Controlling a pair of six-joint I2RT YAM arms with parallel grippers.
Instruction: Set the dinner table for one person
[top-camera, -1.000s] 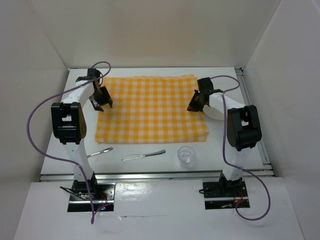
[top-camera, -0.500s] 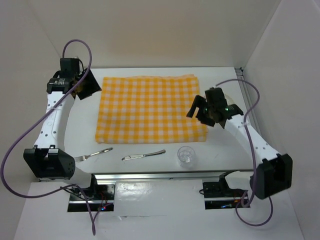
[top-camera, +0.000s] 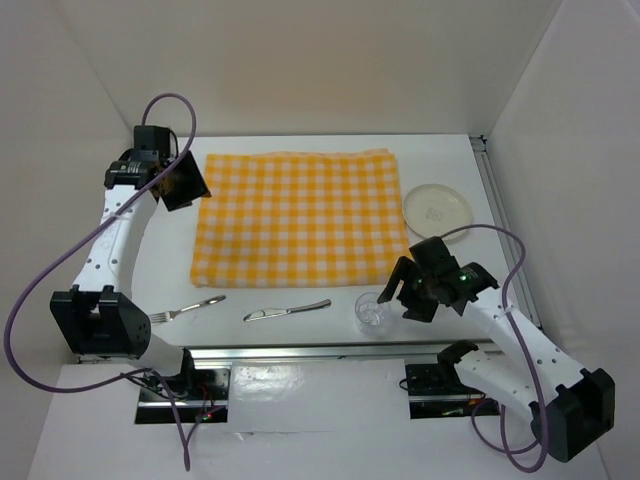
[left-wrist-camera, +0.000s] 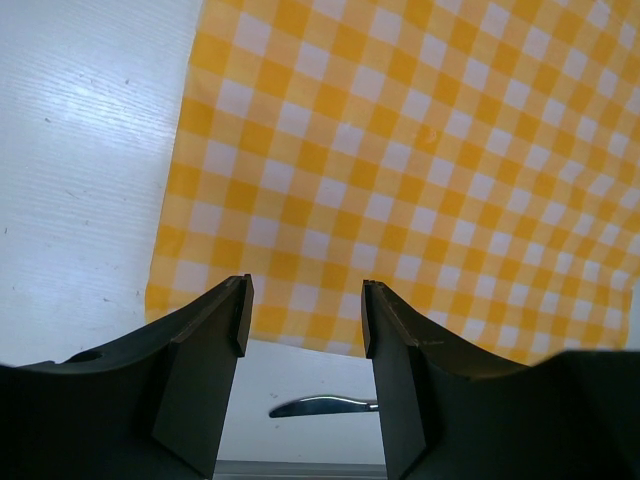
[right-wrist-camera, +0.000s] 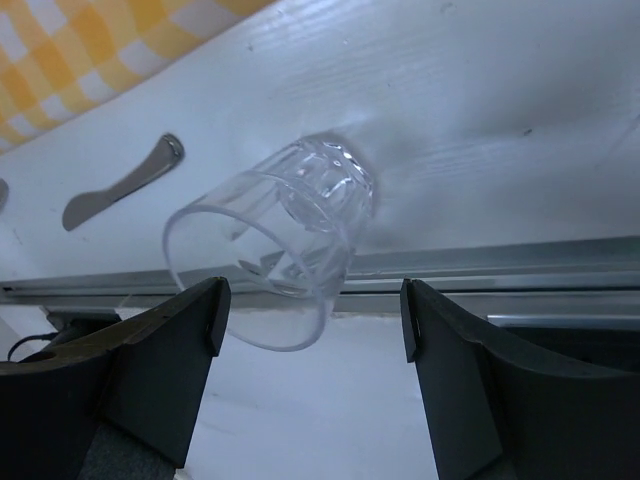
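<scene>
Yellow-and-white checked cloth (top-camera: 300, 218) lies spread on the far middle of the white bench (top-camera: 455, 160), which fills the whole top view between its metal rails. Two arms work over it. The left arm (top-camera: 110, 240) has its elbow folded low, off the cloth's near left corner, and its forearm runs up to the cloth's far left corner, where the left jaws hang tilted toward the cloth. The right arm (top-camera: 520, 335) has its elbow dropped off the bench's near right, its forearm slanting in to the cloth's near right corner. There is one of each item: a plate (top-camera: 438, 207) just off the cloth's right edge, a clear glass (top-camera: 372, 312) near its near right corner, and a knife (top-camera: 288, 310) and a fork (top-camera: 190, 307) along its near edge.

From the left wrist, the left jaws stand open with nothing between them, by the cloth's (left-wrist-camera: 420, 170) far left corner. Bare bench (left-wrist-camera: 90, 150) lies beside it and one knife (left-wrist-camera: 320, 405) shows in the gap.

From the right wrist, the right jaws are spread wide on either side of the one glass (right-wrist-camera: 275, 255), not closed on it. It stands on the bench (right-wrist-camera: 480, 120) by the rail (right-wrist-camera: 500, 255), with the knife (right-wrist-camera: 120, 182) and a corner of cloth (right-wrist-camera: 80, 50) beyond.
</scene>
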